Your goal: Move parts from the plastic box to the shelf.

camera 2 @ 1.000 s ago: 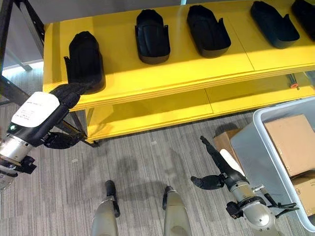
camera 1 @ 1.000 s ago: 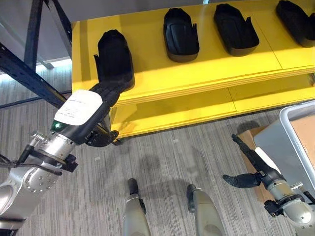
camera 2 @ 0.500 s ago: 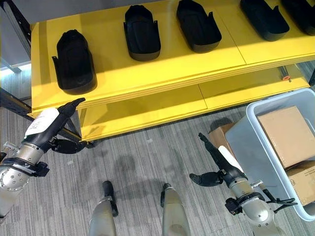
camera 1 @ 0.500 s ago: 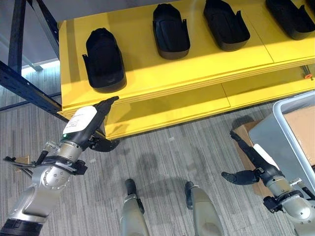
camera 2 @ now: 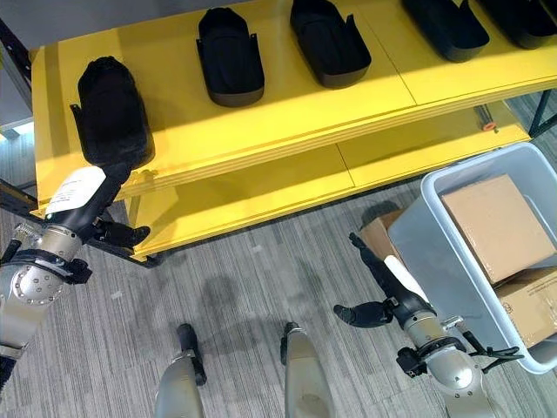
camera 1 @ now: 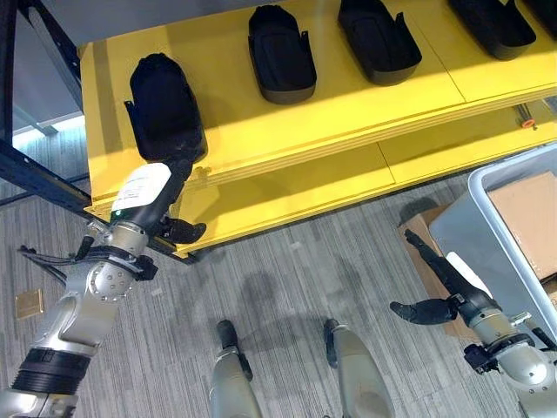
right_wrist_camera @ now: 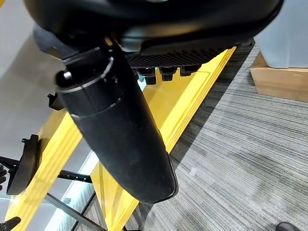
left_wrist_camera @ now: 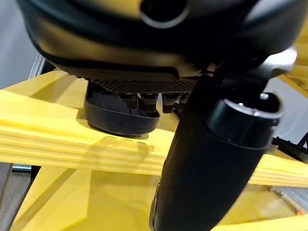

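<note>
Yellow shelf point(camera 1: 348, 113) is already carrying several black parts point(camera 1: 278, 54), the leftmost part point(camera 1: 164, 106) at ten o'clock. Left hand point(camera 1: 150, 196) is reaching, fingers straight and empty, just below it. Right hand point(camera 1: 439, 287) is hanging open beside the plastic box point(camera 1: 479, 252) at four o'clock, so more fetching is likely waiting.

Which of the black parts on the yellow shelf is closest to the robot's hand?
The black part at the shelf's left end. The left hand reaches up to its near edge, while the other black parts sit farther along the yellow shelf.
</note>
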